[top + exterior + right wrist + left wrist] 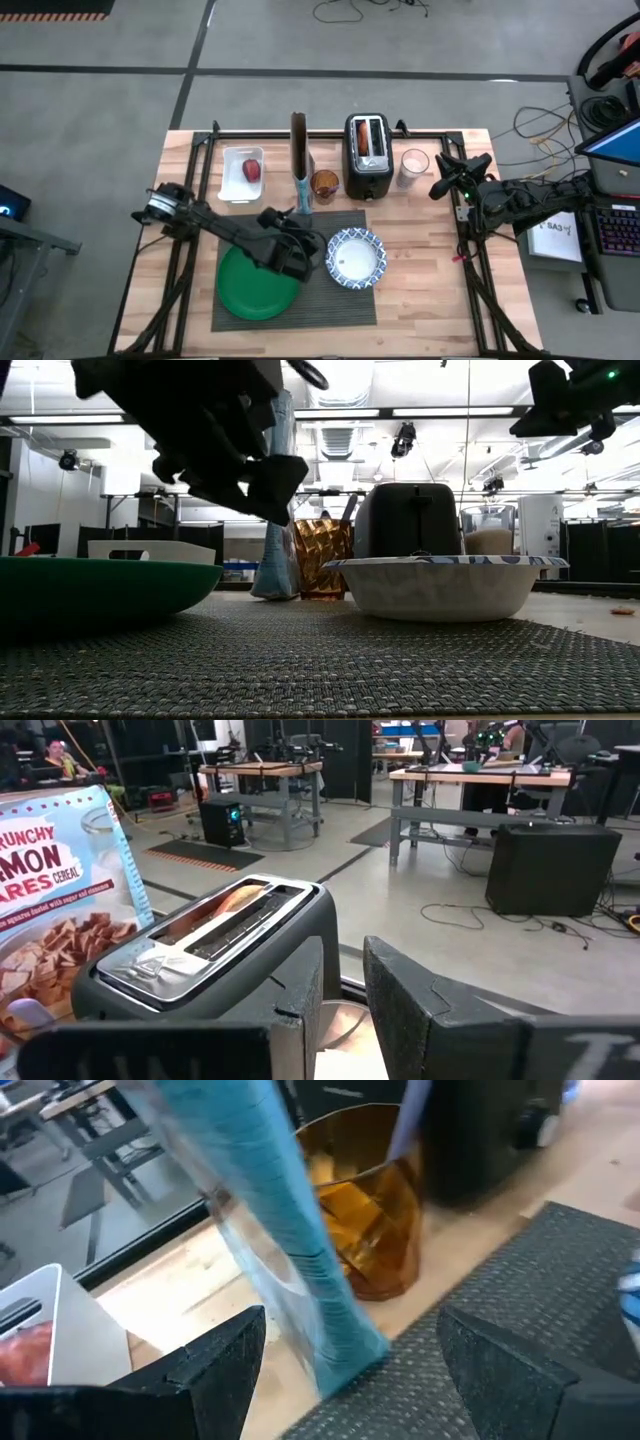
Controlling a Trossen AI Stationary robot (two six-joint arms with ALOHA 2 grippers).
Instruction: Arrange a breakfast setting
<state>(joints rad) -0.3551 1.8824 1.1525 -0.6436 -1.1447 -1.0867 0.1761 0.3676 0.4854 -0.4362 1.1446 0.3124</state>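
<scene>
My left gripper point(298, 228) point(352, 1330) is open, low over the far edge of the dark ribbed placemat point(300, 300). The narrow blue edge of the upright cereal box point(301, 160) point(300, 1260) stands just ahead of its fingers, apart from them. The green plate point(255, 285) and the blue-and-white bowl point(355, 258) rest on the placemat. A bagel point(235, 900) sits in the black toaster's slot point(368, 155). The red fruit point(252, 172) lies in the white tray point(235, 185). My right gripper point(445, 178) point(345, 955) is nearly closed and empty, raised at the far right. A spoon stands in the amber glass.
An amber glass point(324, 185) point(365, 1210) stands between the cereal box and the toaster. A clear glass point(414, 165) stands right of the toaster, between it and my right gripper. Bare wood lies right of the placemat point(430, 290).
</scene>
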